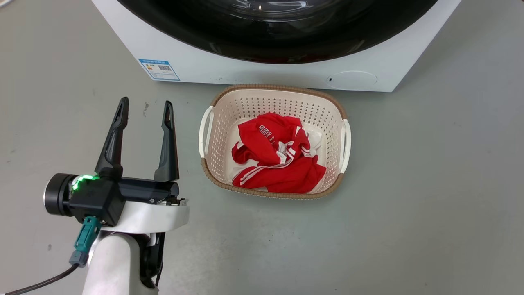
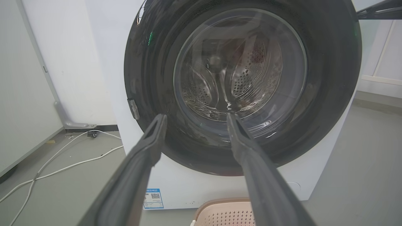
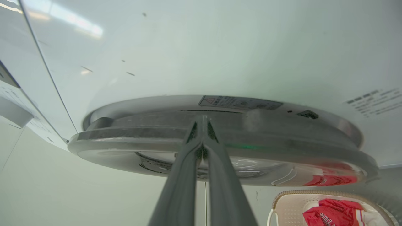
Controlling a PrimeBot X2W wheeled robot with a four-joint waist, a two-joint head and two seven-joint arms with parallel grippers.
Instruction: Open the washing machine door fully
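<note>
The white washing machine stands at the top of the head view. Its washing machine door is a glossy black disc. In the left wrist view the washing machine door looks flush with the front, and the steel drum shows through its glass. My left gripper hangs open and empty above the floor, left of the basket and well short of the machine. In the right wrist view my right gripper is shut, its tips at the rim of the door, which is seen edge-on. One of its dark fingers reaches the door's upper right edge.
A cream perforated basket holding red and white clothes sits on the grey floor right in front of the machine. White cables trail over the floor to the machine's left, beside a pale wall panel.
</note>
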